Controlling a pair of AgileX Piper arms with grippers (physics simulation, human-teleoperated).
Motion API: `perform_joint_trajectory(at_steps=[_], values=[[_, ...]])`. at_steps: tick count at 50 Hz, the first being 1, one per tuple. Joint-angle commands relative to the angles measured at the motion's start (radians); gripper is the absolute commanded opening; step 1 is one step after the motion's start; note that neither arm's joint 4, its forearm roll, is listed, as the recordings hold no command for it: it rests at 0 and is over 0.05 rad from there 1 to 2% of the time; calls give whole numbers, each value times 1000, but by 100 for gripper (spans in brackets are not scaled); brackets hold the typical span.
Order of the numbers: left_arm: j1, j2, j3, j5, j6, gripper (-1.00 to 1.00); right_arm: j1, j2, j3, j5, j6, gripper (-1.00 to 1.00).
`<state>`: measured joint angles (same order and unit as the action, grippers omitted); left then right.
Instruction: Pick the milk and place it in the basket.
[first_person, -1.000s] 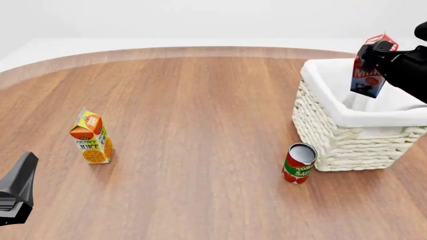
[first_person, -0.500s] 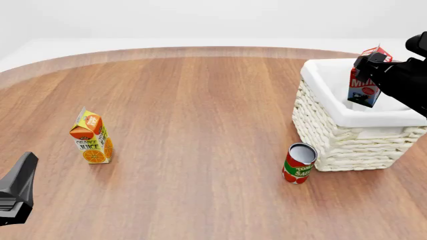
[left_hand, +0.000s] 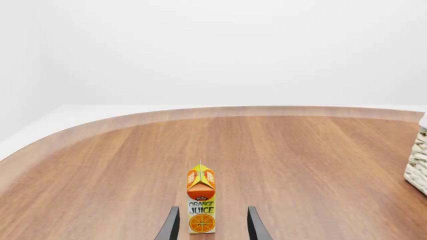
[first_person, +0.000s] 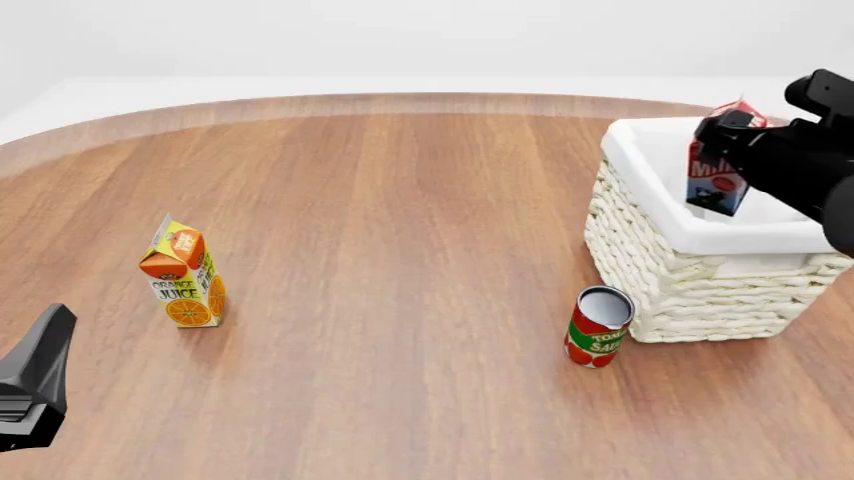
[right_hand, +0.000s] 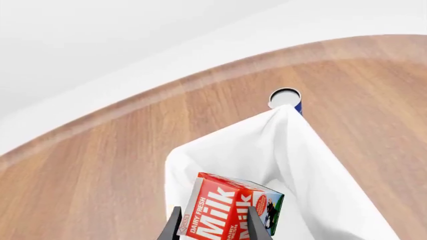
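Red-topped and blue-bottomed, the milk carton (first_person: 715, 170) hangs tilted in the right gripper (first_person: 742, 140), directly above the open mouth of the wicker basket (first_person: 681, 275) at the table's right side. Compared with a second ago, the carton sits lower and further left in the front view, with its bottom edge now dipping below the line of the basket's far rim; the arm has been carrying it down and inward over the white cloth liner (right_hand: 293, 160). The right wrist view shows the two dark fingers (right_hand: 175, 225) pressed against the carton's sides, with the liner's hollow spread out beneath it. The carton is not yet resting on anything.

On the table's left, the left gripper (left_hand: 212, 225) has not moved, its fingers spread wide and empty, with the orange juice carton (first_person: 183, 273) standing upright ahead of them. A tomato sauce can (first_person: 597, 327) stands upright just beside the basket's near left corner, unchanged.

By my judgement the task is close to finished: the milk is positioned over the basket, and what remains is a little more lowering and then letting go.
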<state>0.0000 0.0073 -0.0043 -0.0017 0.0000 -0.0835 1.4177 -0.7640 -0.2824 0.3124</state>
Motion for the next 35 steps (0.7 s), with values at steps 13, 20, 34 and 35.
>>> perform_joint_trajectory(at_steps=[13, 20, 34, 35], values=[[0, 0, 0, 0, 0, 100, -11, 43, -44, -4, 19, -100], [0, 0, 0, 0, 0, 100, -13, 46, -55, 8, 14, -100], [0, 0, 0, 0, 0, 100, -17, 54, -58, 15, 13, -100], [0, 0, 0, 0, 0, 100, -18, 55, -60, 18, 13, -100]])
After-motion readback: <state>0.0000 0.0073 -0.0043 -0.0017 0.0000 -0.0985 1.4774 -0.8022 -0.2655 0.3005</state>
